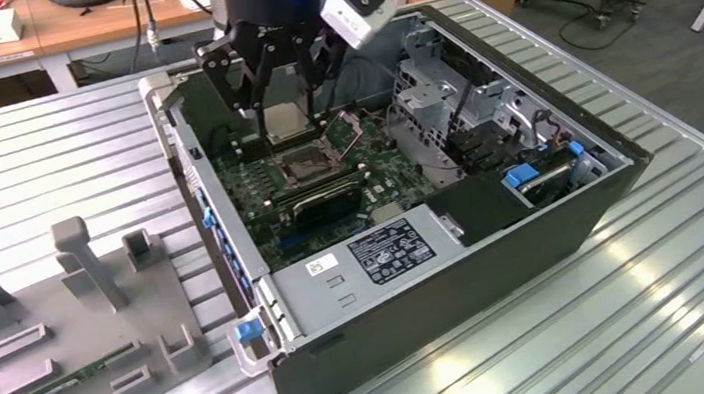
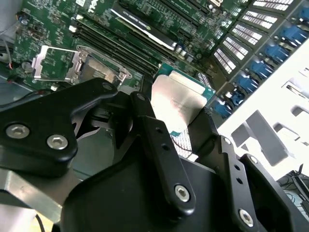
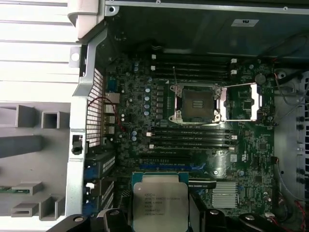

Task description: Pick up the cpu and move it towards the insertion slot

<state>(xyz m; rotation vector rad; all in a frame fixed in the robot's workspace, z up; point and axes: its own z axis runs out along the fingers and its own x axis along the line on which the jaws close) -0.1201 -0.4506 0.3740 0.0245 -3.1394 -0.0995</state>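
While the gripper [image 1: 278, 115] is hanging inside the open case [image 1: 569, 211], its fingers [image 2: 154, 140] are pinching the cpu [image 3: 160, 200] by two opposite edges; silver top showing in both wrist views, cpu [image 2: 177, 99] held clear of the board [image 3: 145, 140]; in the exterior view the cpu [image 1: 278, 117] is sitting between the fingers above the board, off to one side of the slot; the slot [image 3: 198, 103] is lying open with its silver frame [image 3: 239, 101] swung aside, dark socket exposed; in the second wrist view the slot [image 2: 91, 67] is showing beyond the cpu with black memory slots [image 2: 116, 41] running between them; in the first wrist view the memory slots [image 3: 190, 137] are lying between cpu and slot; the case is resting on a ribbed metal counter [image 1: 39, 165]; a grey fixture [image 1: 73, 332] is sitting on the counter at the exterior view's left, well apart from the case, a green memory stick [image 1: 72, 380] lying in it.
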